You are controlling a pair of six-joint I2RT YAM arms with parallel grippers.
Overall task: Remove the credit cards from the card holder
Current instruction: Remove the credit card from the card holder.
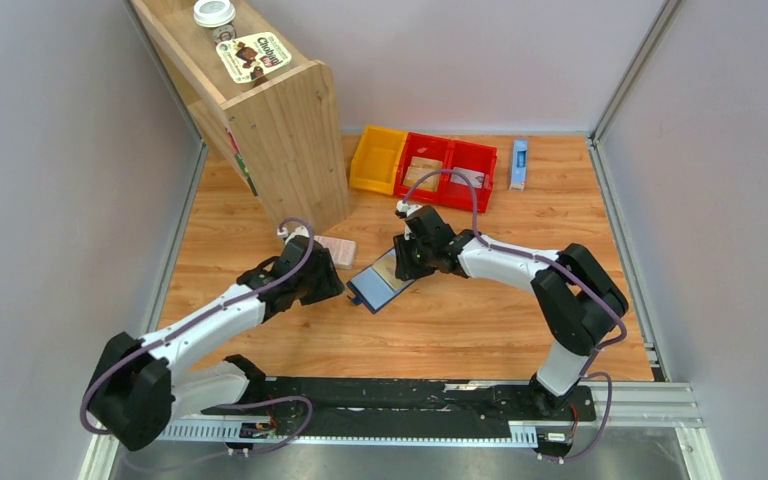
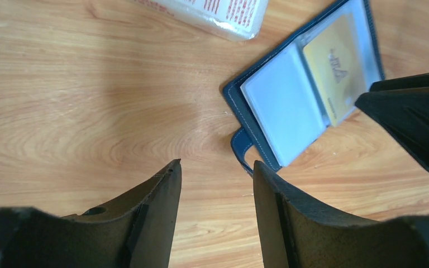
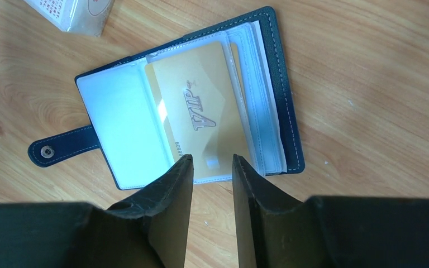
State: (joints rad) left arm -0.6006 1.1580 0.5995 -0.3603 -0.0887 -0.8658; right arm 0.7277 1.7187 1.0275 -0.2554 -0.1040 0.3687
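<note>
Right wrist: right gripper narrowly spread, empty, tips at yellow credit card.

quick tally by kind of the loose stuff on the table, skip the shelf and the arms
yellow bin: 1
red bins: 2, side by side
blue-and-white box: 1
pink-and-white packet: 1
card holder, lying open: 1
yellow card showing in its sleeve: 1
total: 7
</note>
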